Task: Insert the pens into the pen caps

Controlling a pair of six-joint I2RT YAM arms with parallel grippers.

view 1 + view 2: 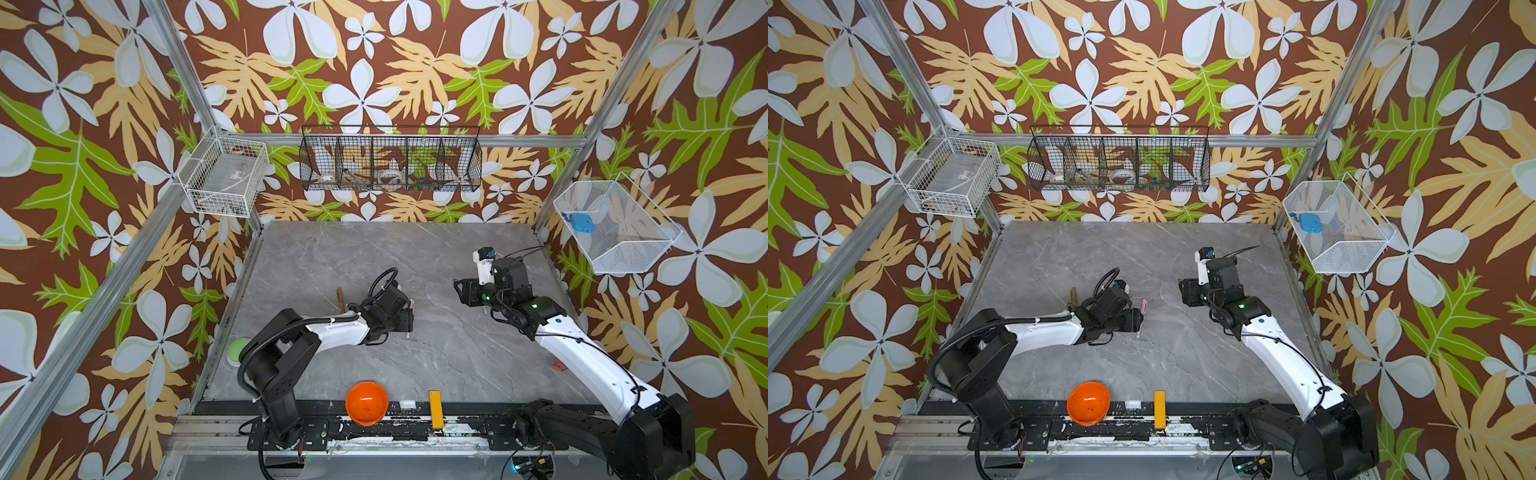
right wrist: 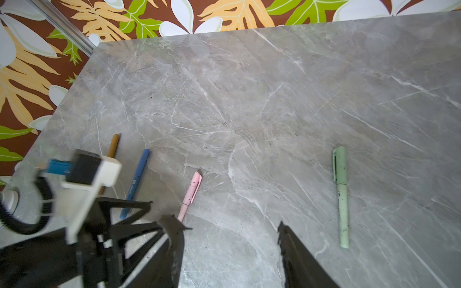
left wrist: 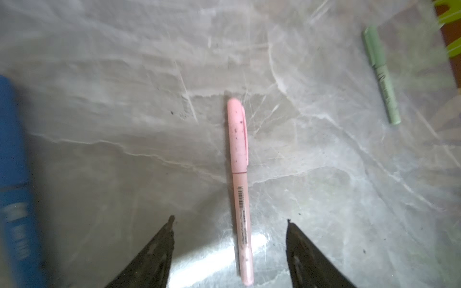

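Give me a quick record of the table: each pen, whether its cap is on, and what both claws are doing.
left claw: open, holding nothing
right claw: open, empty
pink pen: capped, flat on table, under left claw
green pen: capped, apart from the others
brown pen: partly hidden, cap unclear
blue pen: beside brown pen, cap seems on

Worktop (image 2: 274, 99): grey marble, thin white veins. Pink pen (image 3: 240, 189): dark specks, black barcode. Green pen (image 2: 341, 197): pale, dark-speckled. Blue pen (image 2: 136, 183): pale lettering. Brown pen (image 2: 112, 149): tan. Bowl (image 1: 366, 403) orange; bar (image 1: 435, 409) yellow. Walls (image 1: 374, 62): brown, with white flowers, green and tan leaves.
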